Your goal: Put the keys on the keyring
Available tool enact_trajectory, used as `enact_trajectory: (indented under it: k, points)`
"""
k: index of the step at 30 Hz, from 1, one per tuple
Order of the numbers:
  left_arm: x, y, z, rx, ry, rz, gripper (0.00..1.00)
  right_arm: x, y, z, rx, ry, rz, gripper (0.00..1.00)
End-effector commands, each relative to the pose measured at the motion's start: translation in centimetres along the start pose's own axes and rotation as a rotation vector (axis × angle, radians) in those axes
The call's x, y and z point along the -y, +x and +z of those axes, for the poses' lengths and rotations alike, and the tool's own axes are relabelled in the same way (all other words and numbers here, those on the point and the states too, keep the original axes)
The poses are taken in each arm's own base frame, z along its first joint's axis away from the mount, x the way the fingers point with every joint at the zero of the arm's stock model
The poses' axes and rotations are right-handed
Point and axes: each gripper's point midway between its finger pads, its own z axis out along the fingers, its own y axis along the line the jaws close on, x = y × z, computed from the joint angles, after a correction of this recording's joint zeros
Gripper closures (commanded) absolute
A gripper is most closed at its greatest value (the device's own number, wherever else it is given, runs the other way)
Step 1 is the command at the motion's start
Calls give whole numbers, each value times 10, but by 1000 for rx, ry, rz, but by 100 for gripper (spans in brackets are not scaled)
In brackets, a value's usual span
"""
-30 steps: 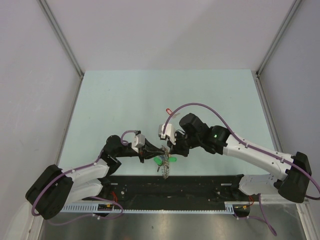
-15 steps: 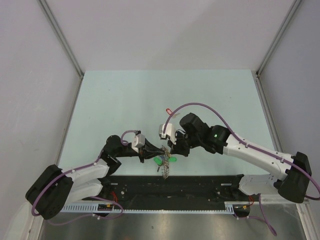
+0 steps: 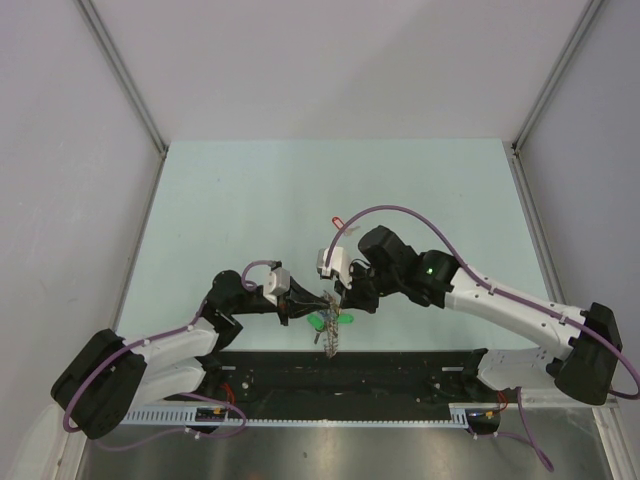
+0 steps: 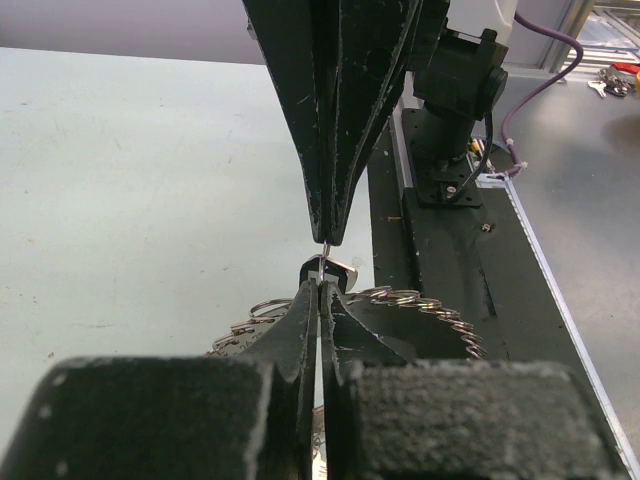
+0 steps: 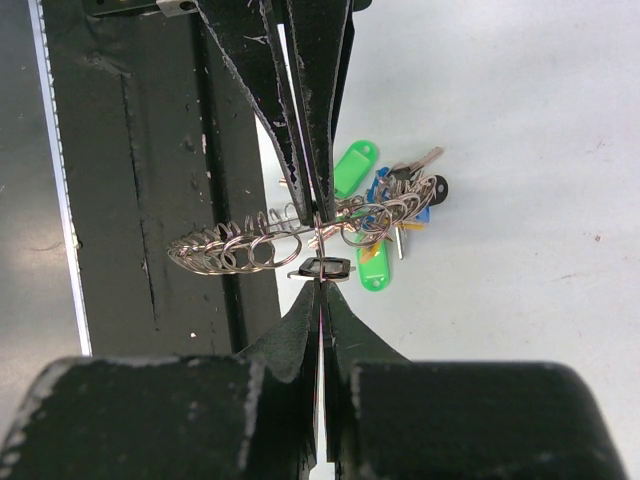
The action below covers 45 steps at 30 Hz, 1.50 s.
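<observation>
The keyring (image 5: pixel 215 252) is a thin wire strung with several split loops; green tags (image 5: pixel 355 166) and a blue tag (image 5: pixel 397 203) lie bunched at its far end, and show as green in the top view (image 3: pixel 320 321). My left gripper (image 3: pixel 322 298) is shut on the wire; its jaws (image 4: pixel 322 286) are pressed together. My right gripper (image 3: pixel 337 295) meets it tip to tip, jaws shut (image 5: pixel 320 284) on a black-tagged key (image 5: pixel 325 267), which hangs at the wire. A red-tagged key (image 3: pixel 337 221) lies alone on the table beyond the right arm.
The black base rail (image 3: pixel 400 365) runs along the table's near edge, right under the keyring's looped end. The pale green table (image 3: pixel 250 200) is walled at left, right and back. More loose keys (image 4: pixel 610 85) lie on the grey metal shelf by the arm bases.
</observation>
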Motion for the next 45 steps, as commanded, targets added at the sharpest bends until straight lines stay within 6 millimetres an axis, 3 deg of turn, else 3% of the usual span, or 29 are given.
enact_trajectory:
  k: [1, 45]
  points:
    - [-2, -28, 7, 60, 22, 90, 99, 4, -24, -4, 64, 3, -33, 100]
    - [1, -34, 8, 96, 12, 94, 100, 4, -56, 5, 177, 7, -72, 100]
